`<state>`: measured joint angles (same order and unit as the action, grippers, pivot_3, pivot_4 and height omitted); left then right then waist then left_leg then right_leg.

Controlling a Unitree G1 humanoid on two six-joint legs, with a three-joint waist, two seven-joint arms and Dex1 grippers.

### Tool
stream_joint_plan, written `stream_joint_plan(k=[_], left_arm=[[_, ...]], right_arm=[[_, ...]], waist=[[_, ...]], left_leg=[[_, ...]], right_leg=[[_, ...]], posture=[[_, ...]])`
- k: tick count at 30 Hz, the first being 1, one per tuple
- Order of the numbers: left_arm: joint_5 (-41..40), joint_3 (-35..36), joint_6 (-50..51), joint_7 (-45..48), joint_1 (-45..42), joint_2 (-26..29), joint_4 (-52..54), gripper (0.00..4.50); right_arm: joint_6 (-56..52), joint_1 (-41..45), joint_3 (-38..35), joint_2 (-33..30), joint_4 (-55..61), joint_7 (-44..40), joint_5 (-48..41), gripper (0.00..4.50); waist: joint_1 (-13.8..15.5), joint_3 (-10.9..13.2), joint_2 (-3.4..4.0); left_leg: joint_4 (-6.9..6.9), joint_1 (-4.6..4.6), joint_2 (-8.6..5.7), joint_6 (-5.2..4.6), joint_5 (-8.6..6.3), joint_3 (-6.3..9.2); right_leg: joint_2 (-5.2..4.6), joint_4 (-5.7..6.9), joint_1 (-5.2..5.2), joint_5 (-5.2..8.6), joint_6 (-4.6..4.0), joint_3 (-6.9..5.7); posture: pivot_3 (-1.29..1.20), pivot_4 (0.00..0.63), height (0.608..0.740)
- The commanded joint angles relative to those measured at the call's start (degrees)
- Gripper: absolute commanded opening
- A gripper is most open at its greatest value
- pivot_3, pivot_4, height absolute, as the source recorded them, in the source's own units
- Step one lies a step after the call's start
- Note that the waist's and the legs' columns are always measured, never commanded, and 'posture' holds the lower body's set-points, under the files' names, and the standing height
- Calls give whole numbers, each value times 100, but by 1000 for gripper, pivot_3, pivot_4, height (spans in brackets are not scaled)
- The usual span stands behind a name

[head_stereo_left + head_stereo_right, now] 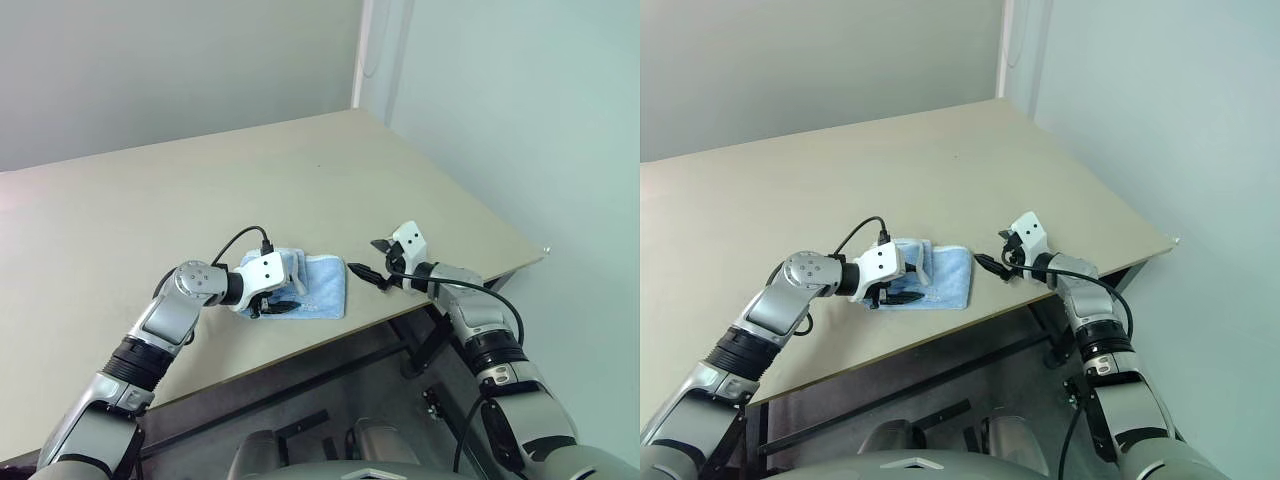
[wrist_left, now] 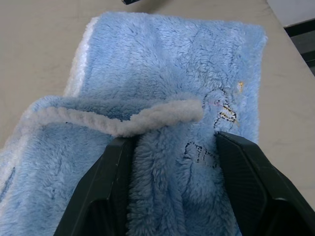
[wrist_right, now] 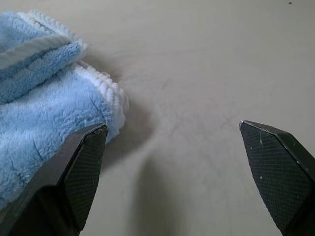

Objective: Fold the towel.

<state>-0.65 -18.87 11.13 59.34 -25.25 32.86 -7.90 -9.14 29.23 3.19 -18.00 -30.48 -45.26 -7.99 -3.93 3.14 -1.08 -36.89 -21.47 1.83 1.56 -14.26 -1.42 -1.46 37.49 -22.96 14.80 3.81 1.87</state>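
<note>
The light blue towel (image 1: 318,283) lies partly folded on the beige table (image 1: 200,180), close to the front edge. My left gripper (image 1: 276,302) is down on the towel's left part, part open around a thick bunch of its pile. In the left wrist view, a folded layer with white stitched edging (image 2: 147,118) drapes across by the left gripper (image 2: 170,142), above the flat part of the towel (image 2: 172,54). My right gripper (image 1: 368,258) stands open just right of the towel, low over bare table. One of its fingertips (image 3: 91,147) is next to the towel's white-edged corner (image 3: 110,98).
The table's front edge (image 1: 380,320) runs just below the towel and both grippers, and its right corner (image 1: 540,255) is near a pale wall. A black cable (image 1: 240,240) loops above the left wrist. Bare tabletop stretches behind the towel.
</note>
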Motion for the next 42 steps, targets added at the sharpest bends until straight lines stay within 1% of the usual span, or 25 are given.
stream_joint_plan(k=[1,7,12,15,23,26,27,28,29,31,32,37,42], left_arm=[[-282,276,180,71,-198,-63,169,2696],[-547,445,495,363,-259,120,266,2696],[-342,405,261,192,-375,102,-40,2696],[-341,390,208,114,-428,-25,-208,2696],[-230,255,31,207,-362,-59,-235,2696],[-244,304,-90,132,-369,-129,-287,2113],[-232,299,-132,125,-374,-138,-312,1795],[-222,298,-165,121,-379,-145,-331,1366],[-230,323,-203,88,-388,-176,-359,1087],[-261,372,-249,50,-409,-213,-390,260],[-301,403,-252,69,-414,-207,-363,47],[-557,548,-108,313,-336,-51,63,47],[-859,697,85,446,-237,32,679,47]], right_arm=[[70,32,-59,-34,277,26,-39,4500],[71,30,-46,-30,258,25,-33,4500],[82,63,-47,-41,220,28,-20,4500],[114,76,-16,-57,181,48,38,4500],[102,49,-28,-65,201,61,53,4500],[97,46,-31,-64,203,69,51,4500],[98,46,-31,-63,202,75,51,4500],[98,45,-31,-61,203,79,50,4500],[93,46,-34,-59,208,81,45,4500],[81,42,-36,-55,227,81,34,4500],[69,32,-36,-52,249,65,18,4500],[-196,-147,-23,-78,667,-251,-212,4500],[-933,-378,-38,-240,1500,-917,-757,4500]], waist=[[-1,0,0],[-5,0,0],[-1,0,0],[-1,0,0],[-2,0,0],[-1,0,0],[0,0,0],[0,0,0],[0,0,0],[-2,0,0],[-2,0,0],[-1,0,0],[2,1,1]], left_leg=[[0,0,0,0,0,0],[1,0,0,0,0,0],[0,0,-1,0,0,0],[1,-1,-1,0,0,0],[1,-1,0,0,0,0],[1,-1,0,0,0,0],[1,-1,0,0,0,0],[1,-2,0,0,0,0],[1,-2,0,0,0,0],[1,-1,0,0,0,0],[1,-1,0,0,0,0],[2,-2,0,0,0,1],[1,-7,0,0,0,0]], right_leg=[[0,0,0,0,1,0],[2,0,-2,1,1,0],[0,0,-1,2,2,0],[0,-1,-1,2,2,0],[1,-1,-2,1,2,0],[0,-1,-2,1,2,0],[0,-1,-2,1,2,0],[0,-1,-2,1,2,0],[0,-1,-2,1,2,0],[0,-1,-2,1,2,0],[0,-1,-2,1,2,0],[0,-1,-2,1,2,0],[-1,-1,-5,2,3,0]], posture=[[0,0,740],[0,0,740],[0,0,740],[0,0,740],[0,0,740],[0,0,740],[0,0,740],[0,0,740],[0,0,740],[0,0,740],[0,0,740],[0,0,740],[0,0,740]])
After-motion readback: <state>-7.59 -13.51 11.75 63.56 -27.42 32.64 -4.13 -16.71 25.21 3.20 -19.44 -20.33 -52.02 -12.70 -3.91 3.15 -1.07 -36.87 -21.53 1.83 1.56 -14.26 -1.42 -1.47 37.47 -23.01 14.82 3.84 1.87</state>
